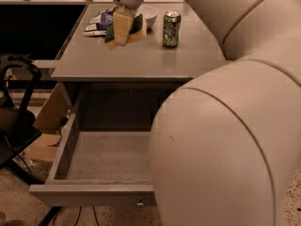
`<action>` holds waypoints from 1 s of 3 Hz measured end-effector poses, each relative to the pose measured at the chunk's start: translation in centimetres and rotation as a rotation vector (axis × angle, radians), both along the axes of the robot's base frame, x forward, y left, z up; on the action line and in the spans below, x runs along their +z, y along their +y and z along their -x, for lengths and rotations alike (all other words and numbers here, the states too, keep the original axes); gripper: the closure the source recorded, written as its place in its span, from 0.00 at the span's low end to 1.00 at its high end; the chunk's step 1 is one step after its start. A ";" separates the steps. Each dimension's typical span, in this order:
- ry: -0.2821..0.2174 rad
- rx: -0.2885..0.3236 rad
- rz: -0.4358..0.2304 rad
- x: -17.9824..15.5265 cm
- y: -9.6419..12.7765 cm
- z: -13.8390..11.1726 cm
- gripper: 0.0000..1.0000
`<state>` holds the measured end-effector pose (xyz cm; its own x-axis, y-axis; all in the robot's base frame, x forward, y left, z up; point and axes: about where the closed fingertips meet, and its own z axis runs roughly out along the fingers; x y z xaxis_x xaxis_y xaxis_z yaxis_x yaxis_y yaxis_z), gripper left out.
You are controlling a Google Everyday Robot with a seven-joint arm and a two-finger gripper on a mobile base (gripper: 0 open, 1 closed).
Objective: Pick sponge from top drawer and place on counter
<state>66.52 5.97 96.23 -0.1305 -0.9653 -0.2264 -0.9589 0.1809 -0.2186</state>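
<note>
1. The gripper [123, 32] is at 12 o'clock in the view. It hangs over the back part of the counter [141, 62] and points down.
2. The gripper is squeezing the sponge [137, 24] tight. One pale finger [121, 22] lies across the front of the sponge.
3. The sponge is dark green on one side and yellow on the other. It is tilted. It is well above the counter, and it does not touch the top.
4. A white bowl [149, 14] sits at 2 o'clock from the sponge, just behind it.
5. A green can [171, 28] stands upright at 3 o'clock from the sponge. It is near the sponge but not touching it.
6. A blue-and-white snack packet [99, 22] lies flat at 9 o'clock from the sponge, just beside it.
7. The top drawer [108, 157] is pulled open at 6 o'clock, under the counter. Its flat gray floor shows. A small knob [139, 203] sits on its front.
8. The big pale robot arm [225, 145] fills the view from 1 o'clock to 5 o'clock. It hides the right part of the drawer.
9. A brown cardboard box [47, 124] sits on the floor at 9 o'clock from the drawer.
</note>
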 end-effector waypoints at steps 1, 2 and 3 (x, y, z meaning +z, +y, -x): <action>0.001 -0.058 -0.031 0.5 -1.5 -1.0 1.00; -0.030 -0.132 -0.110 -1.6 -3.2 -3.6 1.00; -0.045 -0.140 -0.243 -7.2 -4.7 -7.3 1.00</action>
<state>73.83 1.27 89.02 -0.2433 -0.8550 -0.4580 -0.9112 0.3634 -0.1943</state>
